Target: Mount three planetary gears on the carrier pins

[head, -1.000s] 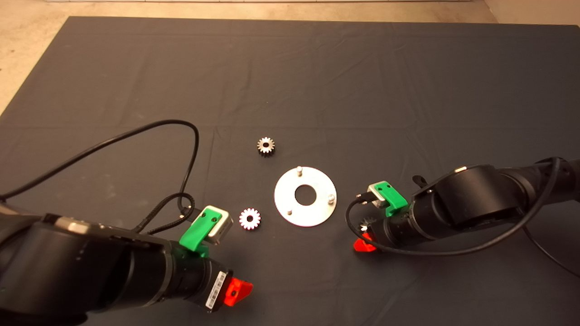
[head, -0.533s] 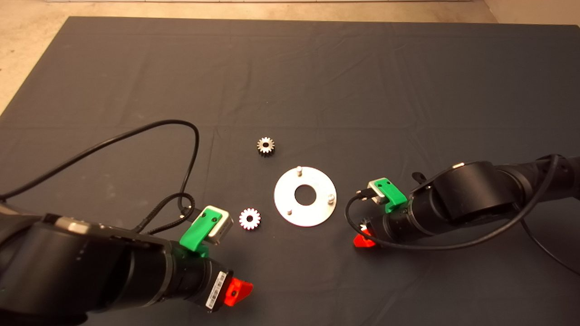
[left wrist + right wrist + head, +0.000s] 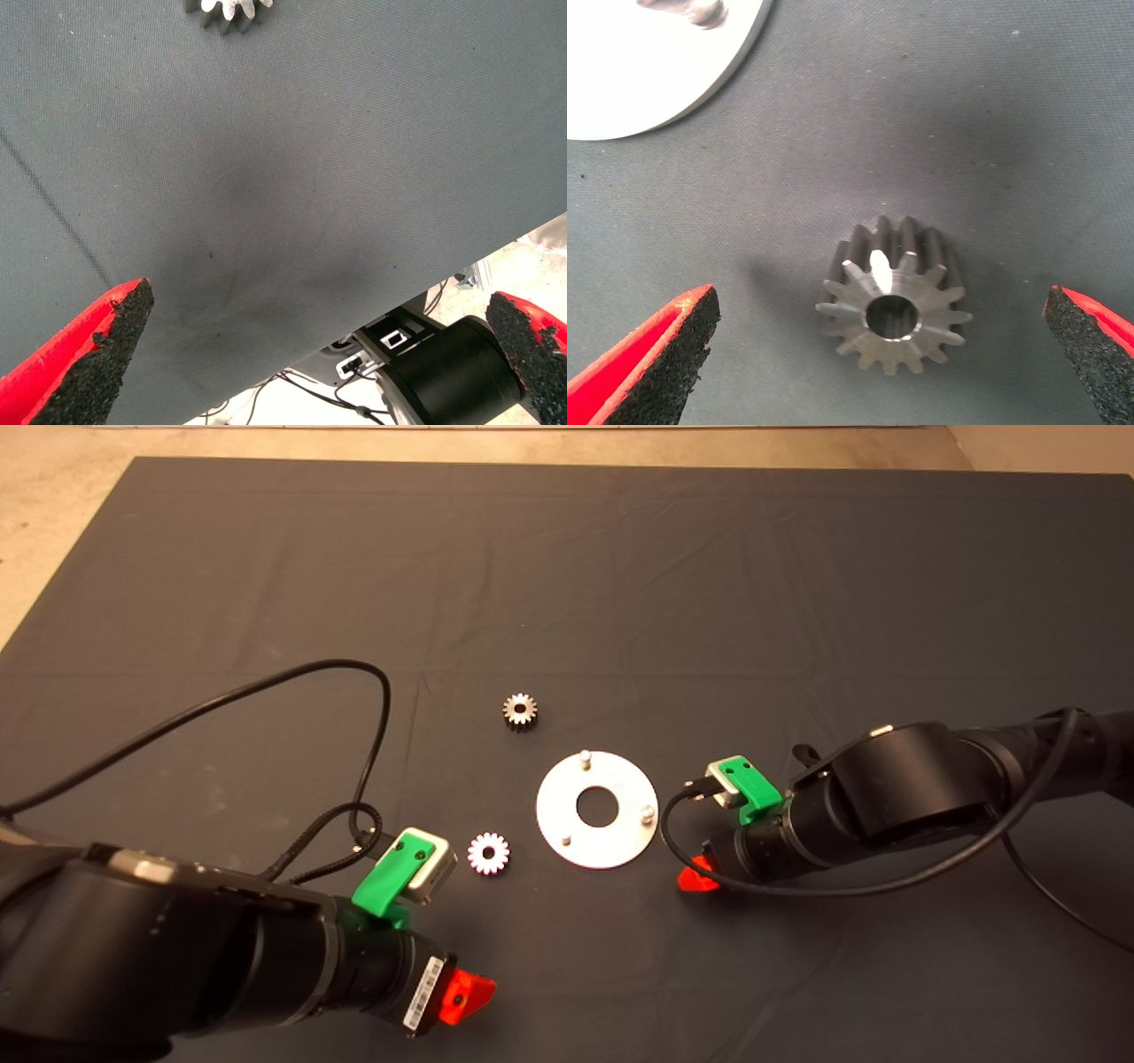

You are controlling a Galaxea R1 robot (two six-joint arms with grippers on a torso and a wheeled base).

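L gripper [image 3: 461,996] sits at the near left of the mat [image 3: 567,602], fingers wide apart, same spot as before. R gripper [image 3: 695,877] has slid a bit left, closer to the disc [image 3: 611,841]; it's spread wide w/ one gear [image 3: 893,307] lying flat between its fingers, not touched. Disc hasn't moved, its 3 pins [image 3: 648,811] bare. 2nd gear [image 3: 488,854] lies just left of the disc, 3rd gear [image 3: 520,710] farther back.

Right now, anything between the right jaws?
Yes: one planetary gear lies flat on the mat between the open jaws of the right gripper, touching neither. Right wrist view shows it.
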